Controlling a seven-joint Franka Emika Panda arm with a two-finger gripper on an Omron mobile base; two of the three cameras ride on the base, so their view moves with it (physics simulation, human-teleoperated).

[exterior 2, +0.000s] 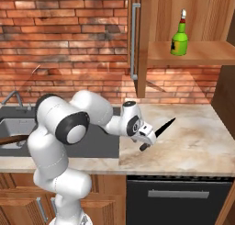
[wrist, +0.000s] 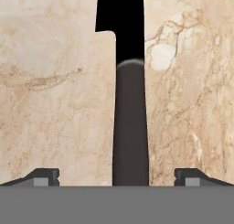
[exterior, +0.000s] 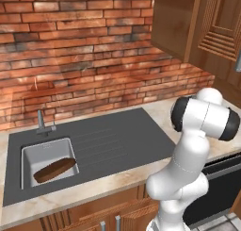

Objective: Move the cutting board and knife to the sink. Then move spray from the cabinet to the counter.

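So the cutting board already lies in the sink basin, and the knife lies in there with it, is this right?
Not quite. The cutting board does lie in the sink, but the knife is on the counter, between the fingers of the open gripper, as the right base view and hand view show.

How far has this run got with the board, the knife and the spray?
Done: the cutting board lies in the sink. In hand: the open gripper is lined up over the knife, which lies on the counter, its handle between the fingertips and not yet gripped. Left: carrying the knife to the sink, then bringing the spray down from the cabinet shelf to the counter.
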